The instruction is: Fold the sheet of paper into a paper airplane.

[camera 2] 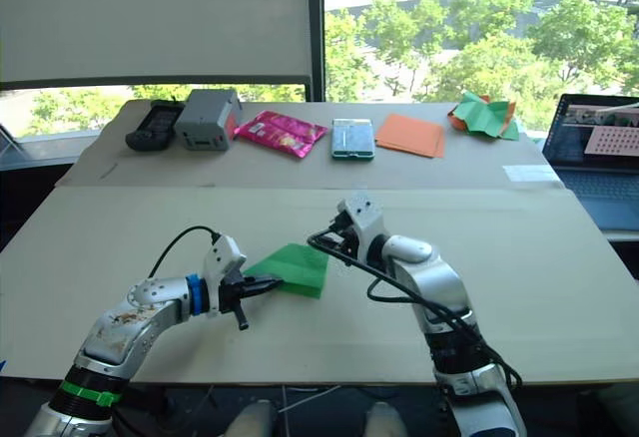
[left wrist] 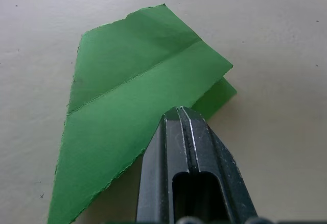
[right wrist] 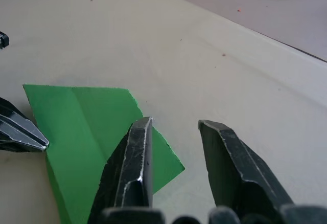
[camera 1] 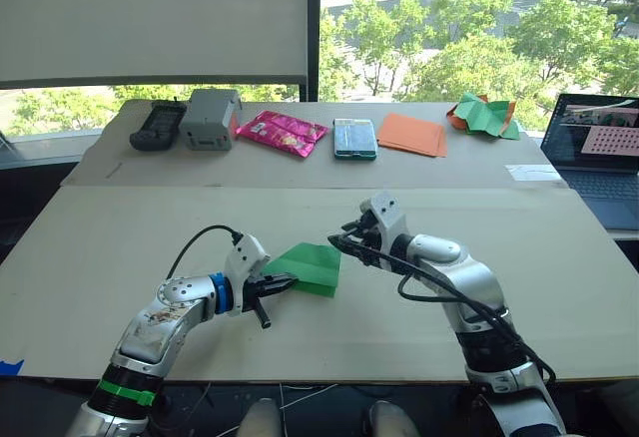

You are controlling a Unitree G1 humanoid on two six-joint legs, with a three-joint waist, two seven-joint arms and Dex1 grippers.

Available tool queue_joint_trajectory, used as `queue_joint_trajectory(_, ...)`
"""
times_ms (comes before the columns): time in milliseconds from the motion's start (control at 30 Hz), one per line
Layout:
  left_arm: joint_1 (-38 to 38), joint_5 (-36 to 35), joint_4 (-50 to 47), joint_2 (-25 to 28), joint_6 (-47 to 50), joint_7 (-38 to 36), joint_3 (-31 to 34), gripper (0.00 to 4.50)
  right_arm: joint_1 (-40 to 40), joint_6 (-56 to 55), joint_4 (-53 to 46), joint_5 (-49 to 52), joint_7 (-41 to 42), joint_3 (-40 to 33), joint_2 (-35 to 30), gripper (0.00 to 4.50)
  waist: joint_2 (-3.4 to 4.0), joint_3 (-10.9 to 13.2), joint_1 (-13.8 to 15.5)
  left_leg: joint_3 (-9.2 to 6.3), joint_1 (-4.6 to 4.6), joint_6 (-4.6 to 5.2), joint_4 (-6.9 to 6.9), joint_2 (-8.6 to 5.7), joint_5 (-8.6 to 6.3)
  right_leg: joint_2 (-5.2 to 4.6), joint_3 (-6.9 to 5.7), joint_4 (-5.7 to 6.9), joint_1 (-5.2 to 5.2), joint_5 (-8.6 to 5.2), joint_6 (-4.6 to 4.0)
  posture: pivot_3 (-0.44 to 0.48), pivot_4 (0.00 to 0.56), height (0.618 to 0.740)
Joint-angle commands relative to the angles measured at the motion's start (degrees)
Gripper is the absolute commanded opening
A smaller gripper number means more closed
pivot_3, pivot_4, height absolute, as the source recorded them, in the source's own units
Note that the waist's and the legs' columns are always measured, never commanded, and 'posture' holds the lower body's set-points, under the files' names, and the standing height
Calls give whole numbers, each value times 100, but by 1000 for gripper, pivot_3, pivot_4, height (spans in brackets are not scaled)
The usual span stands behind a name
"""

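Sunlit trees fill the window beyond the pale table [camera 1: 120, 257]. From the head camera, both forearms reach inward over its middle. The left gripper [camera 1: 283, 281] comes from about 8 o'clock, clenched at the left corner of the sheet of paper [camera 1: 312, 267], which lies folded into a wedge, long axis running roughly 8 to 2 o'clock. The right gripper [camera 1: 341, 241] hovers at its upper right edge. In the left wrist view, the closed fingers [left wrist: 186, 152] meet the paper's near edge. In the right wrist view, the parted fingers [right wrist: 138, 152] stand released above the paper's corner.
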Motion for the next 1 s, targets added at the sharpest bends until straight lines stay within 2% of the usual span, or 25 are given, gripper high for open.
queue_joint_trajectory(33,14,-59,-207,-29,31,7,20,0,-168,246,117,296,51,-180,-51,3652,0,0,4,0,0,0,0,0,0,0,0,0,0,0,0,0,150,706)
queue_joint_trajectory(100,19,-54,-206,-33,28,-1,1,0,-191,351,189,470,145,-208,-59,4330,0,0,5,1,-3,1,0,0,1,0,0,0,-1,0,0,0,150,706)
queue_joint_trajectory(433,75,-73,-230,-55,31,2,1,0,-340,714,845,1188,334,-470,61,4330,2,-1,0,0,-7,12,0,0,8,0,0,4,-1,1,0,0,150,706)
queue_joint_trajectory(733,78,-54,-231,-49,22,16,10,0,-303,415,1101,1206,572,-168,25,4330,4,-1,-7,0,-14,11,1,0,7,0,0,4,-2,1,0,0,150,706)
queue_joint_trajectory(833,86,-46,-237,-36,15,15,12,0,-257,396,1062,1226,579,-129,31,3528,4,-1,-4,0,-15,12,1,0,8,0,0,5,-3,1,1,0,150,706)
queue_joint_trajectory(1000,96,-40,-252,-15,8,6,16,0,-223,384,1073,1283,522,-170,83,1796,4,-1,-4,0,-15,12,1,0,8,0,0,4,-3,1,1,0,150,706)
